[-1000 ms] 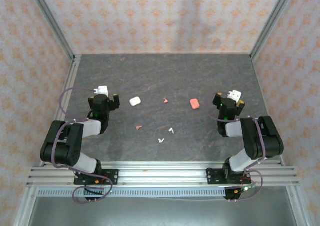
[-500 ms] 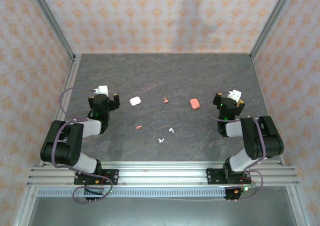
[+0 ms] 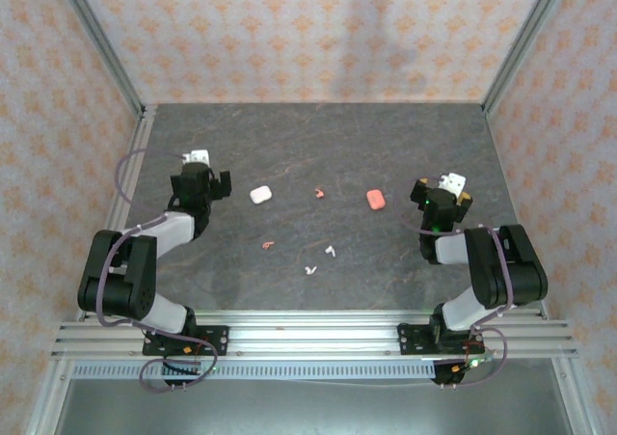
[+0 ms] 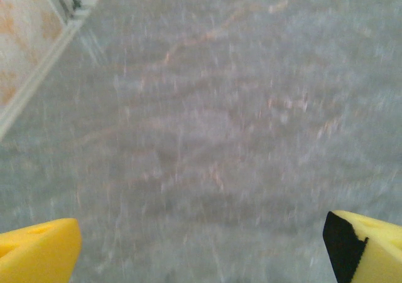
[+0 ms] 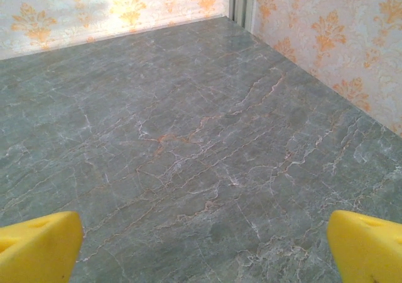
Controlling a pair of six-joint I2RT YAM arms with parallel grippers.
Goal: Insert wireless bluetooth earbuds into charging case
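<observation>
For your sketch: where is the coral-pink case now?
Top view: the coral-pink case lies on the table right of centre, between a pink earbud and the right arm.

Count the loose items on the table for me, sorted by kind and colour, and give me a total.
White earbuds: 2
Coral-pink earbuds: 2
White case: 1
Coral-pink case: 1
Total: 6
</observation>
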